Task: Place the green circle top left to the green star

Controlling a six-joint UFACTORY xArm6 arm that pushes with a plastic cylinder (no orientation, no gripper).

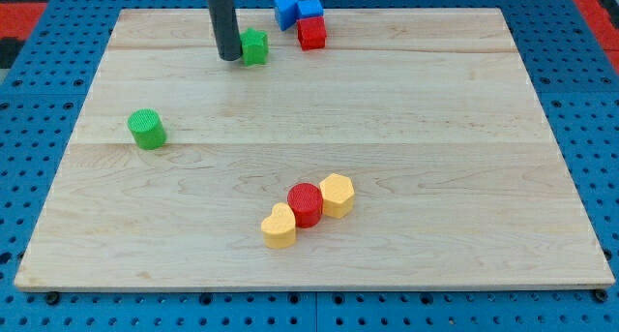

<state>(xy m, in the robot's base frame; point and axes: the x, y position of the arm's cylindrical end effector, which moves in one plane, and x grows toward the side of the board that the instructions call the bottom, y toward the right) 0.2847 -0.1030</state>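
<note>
The green circle (147, 129) stands at the view's left, about mid-height on the wooden board (435, 158). The green star (254, 46) sits near the view's top, left of centre. My tip (229, 57) stands right beside the green star's left side, touching it or nearly so. The green circle is well below and to the left of my tip and the star.
Two blue blocks (286, 10) (309, 8) and a red block (311, 33) cluster at the view's top, right of the star. A yellow heart (279, 226), a red circle (306, 204) and a yellow hexagon (337, 195) form a diagonal row near the view's bottom centre.
</note>
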